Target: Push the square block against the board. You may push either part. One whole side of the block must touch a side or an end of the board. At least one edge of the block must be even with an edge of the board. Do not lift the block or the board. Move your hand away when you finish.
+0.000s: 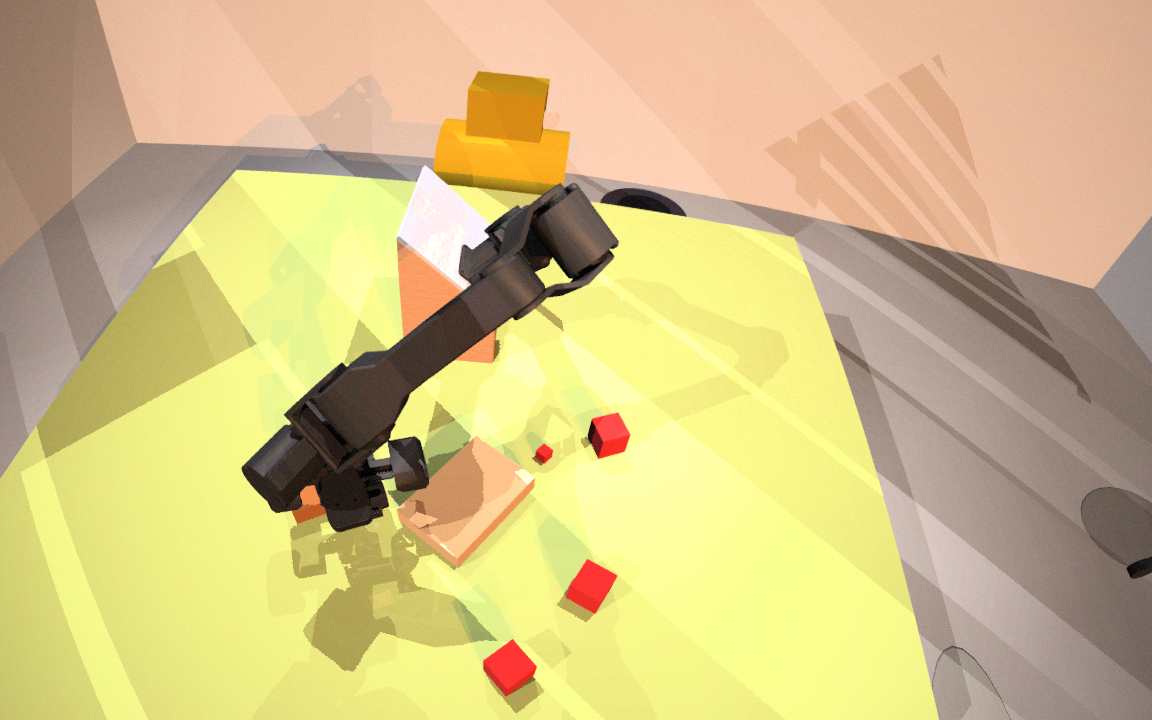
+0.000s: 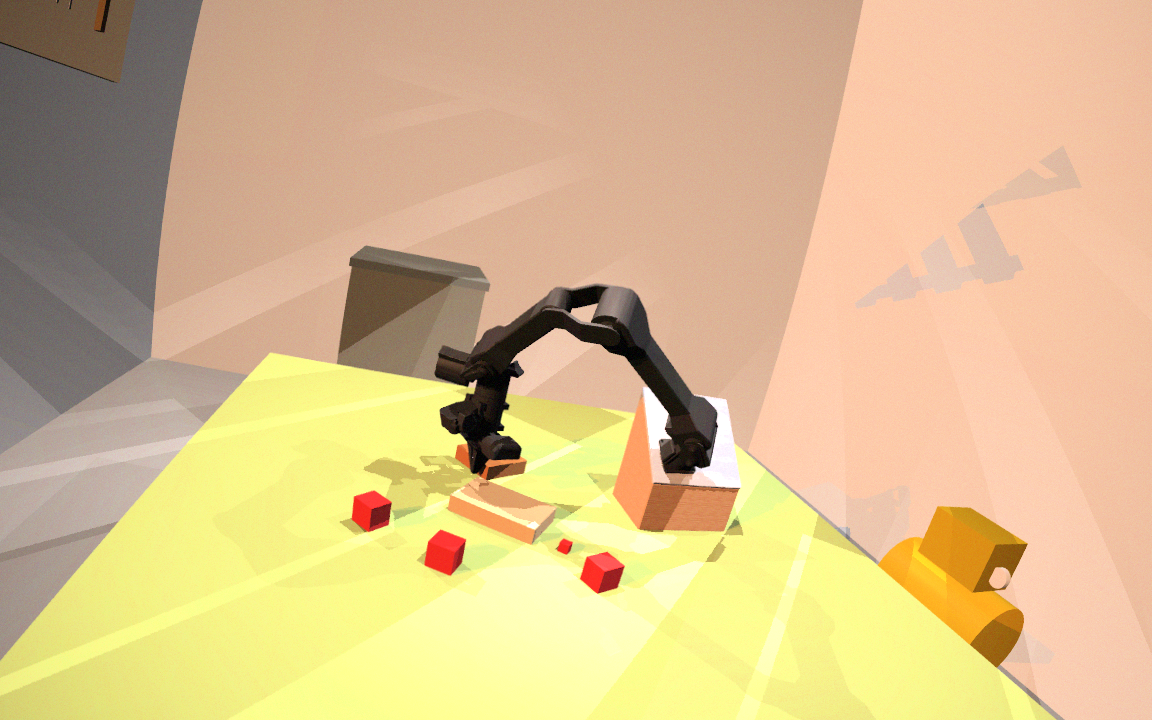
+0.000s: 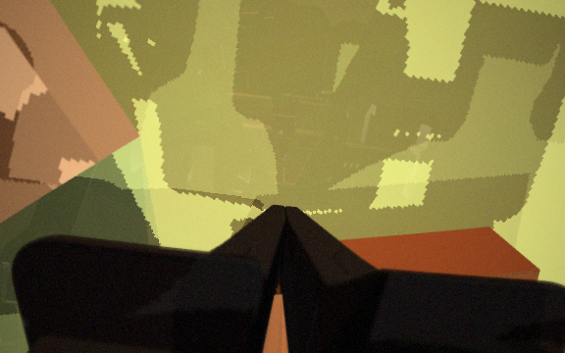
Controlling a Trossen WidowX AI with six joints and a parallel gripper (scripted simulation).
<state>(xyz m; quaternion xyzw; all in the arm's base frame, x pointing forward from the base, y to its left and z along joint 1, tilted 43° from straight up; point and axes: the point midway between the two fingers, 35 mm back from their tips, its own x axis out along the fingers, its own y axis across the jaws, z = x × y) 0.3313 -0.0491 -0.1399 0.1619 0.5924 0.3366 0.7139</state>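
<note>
We see bright, hard light; overlapping sharp shadows cross the table, jagged-edged in the wrist view; the walls bow at frame edges.

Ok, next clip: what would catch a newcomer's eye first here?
The dark arm arching over the yellow table, its shut gripper low beside the tan board and a small orange block. Then the red cubes scattered near the board, and the tall orange pedestal under the arm's base.
</note>
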